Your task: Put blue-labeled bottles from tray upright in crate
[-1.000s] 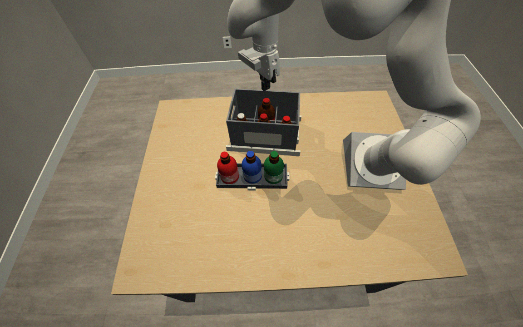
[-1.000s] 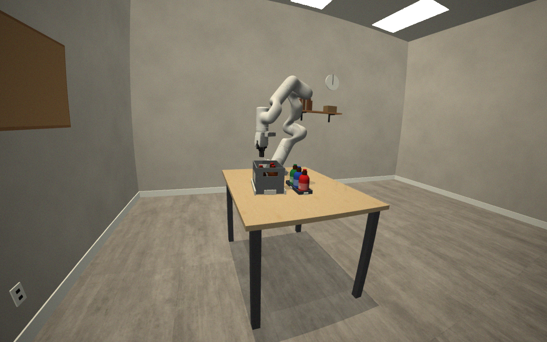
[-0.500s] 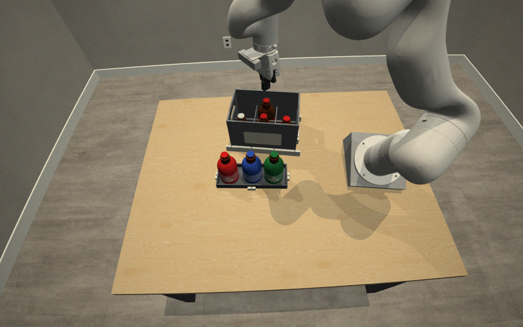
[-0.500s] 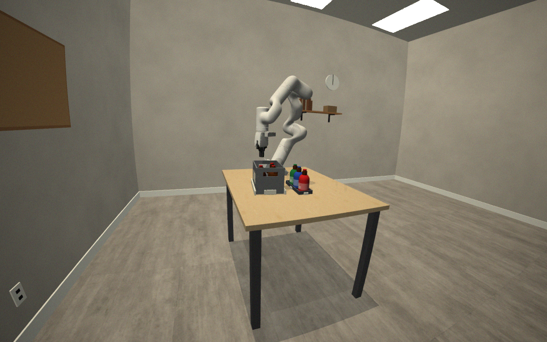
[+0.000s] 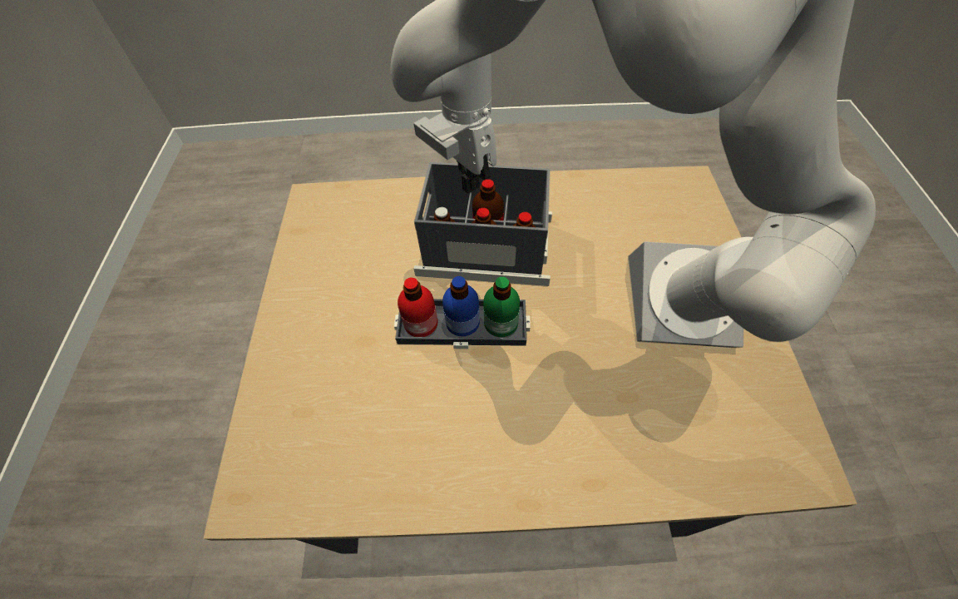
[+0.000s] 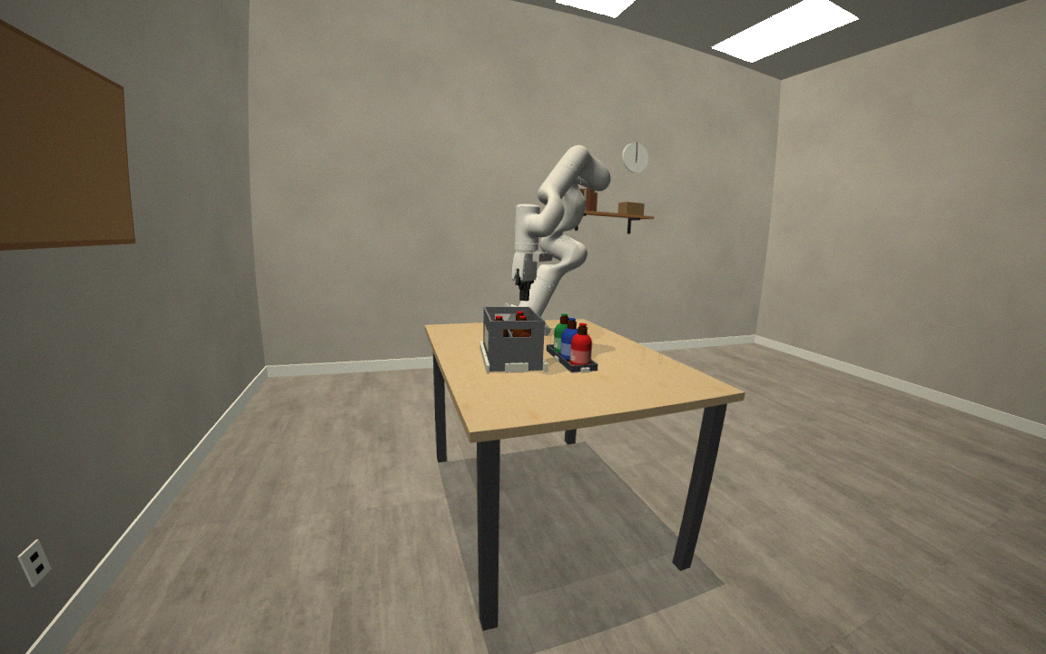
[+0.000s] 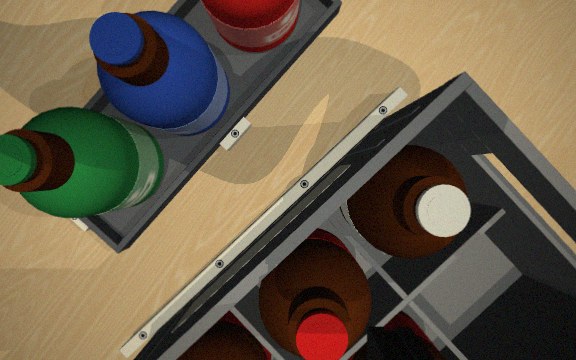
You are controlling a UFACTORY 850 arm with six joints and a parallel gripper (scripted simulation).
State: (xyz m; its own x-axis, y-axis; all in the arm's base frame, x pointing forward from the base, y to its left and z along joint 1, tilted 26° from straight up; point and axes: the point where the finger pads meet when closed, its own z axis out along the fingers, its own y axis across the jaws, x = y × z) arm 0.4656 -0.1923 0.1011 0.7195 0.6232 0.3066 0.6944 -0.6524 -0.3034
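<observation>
The gripper (image 5: 470,180), its fingers pressed together on nothing, hangs well above the crate (image 5: 481,240), clear of its rim. The blue bottle (image 5: 460,306) stands on the tray (image 5: 460,340), untouched. Any sideways move at this height would clear the red caps and the crate walls, without tipping a bottle or shoving the crate
</observation>
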